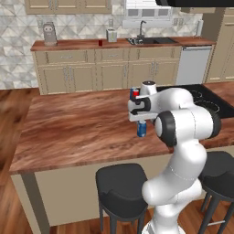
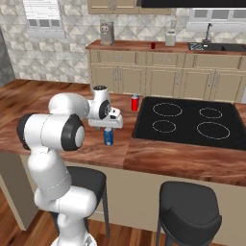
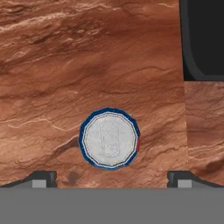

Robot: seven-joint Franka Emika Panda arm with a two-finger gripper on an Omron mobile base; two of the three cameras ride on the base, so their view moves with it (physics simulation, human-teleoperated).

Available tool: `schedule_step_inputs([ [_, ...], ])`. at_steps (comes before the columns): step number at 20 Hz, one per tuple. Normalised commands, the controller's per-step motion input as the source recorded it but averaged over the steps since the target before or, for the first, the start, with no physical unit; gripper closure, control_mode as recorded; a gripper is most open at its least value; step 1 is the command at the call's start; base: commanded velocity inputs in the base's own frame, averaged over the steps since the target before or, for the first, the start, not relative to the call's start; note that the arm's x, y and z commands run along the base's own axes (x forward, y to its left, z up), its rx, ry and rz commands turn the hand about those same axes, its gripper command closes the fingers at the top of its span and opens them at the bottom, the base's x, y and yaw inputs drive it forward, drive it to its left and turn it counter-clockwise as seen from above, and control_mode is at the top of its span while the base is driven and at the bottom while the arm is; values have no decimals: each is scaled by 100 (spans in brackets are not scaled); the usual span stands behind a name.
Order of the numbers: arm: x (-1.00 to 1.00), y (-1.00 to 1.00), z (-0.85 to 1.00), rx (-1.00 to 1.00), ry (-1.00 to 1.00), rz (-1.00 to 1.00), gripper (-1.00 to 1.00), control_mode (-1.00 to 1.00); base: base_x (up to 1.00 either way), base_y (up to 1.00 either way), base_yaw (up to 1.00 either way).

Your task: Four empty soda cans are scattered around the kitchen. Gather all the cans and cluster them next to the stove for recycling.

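Note:
A blue soda can point(image 1: 142, 129) point(image 2: 108, 137) stands upright on the wooden island counter, left of the stove point(image 1: 206, 98) point(image 2: 187, 120). My gripper point(image 1: 140, 120) point(image 2: 108, 126) hangs straight above it, open and pointing down. In the hand view the can's silvery top point(image 3: 109, 139) lies centred just above my gripper point(image 3: 111, 180), with the fingertips point(image 3: 41, 179) wide apart on either side and clear of it. A red soda can point(image 1: 134, 94) point(image 2: 135, 103) stands by the stove's far left corner. Another small red can point(image 1: 100, 43) point(image 2: 153, 46) sits on the back counter.
Two black stools point(image 1: 121, 187) point(image 2: 190, 211) stand at the island's near edge. The back counter carries a sink point(image 1: 151, 40) point(image 2: 216, 46), a steel appliance point(image 1: 49, 33) point(image 2: 106, 32) and a small jar point(image 1: 111, 35). The stove's black edge point(image 3: 203, 39) shows in the hand view's corner.

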Motion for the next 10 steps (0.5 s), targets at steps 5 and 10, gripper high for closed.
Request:
schedule_step_inputs([
  [5, 24, 0, -13, 0, 0, 0, -100, -100, 0, 0, 0],
  [10, 12, 0, -12, 0, 0, 0, -100, -100, 0, 0, 0],
])
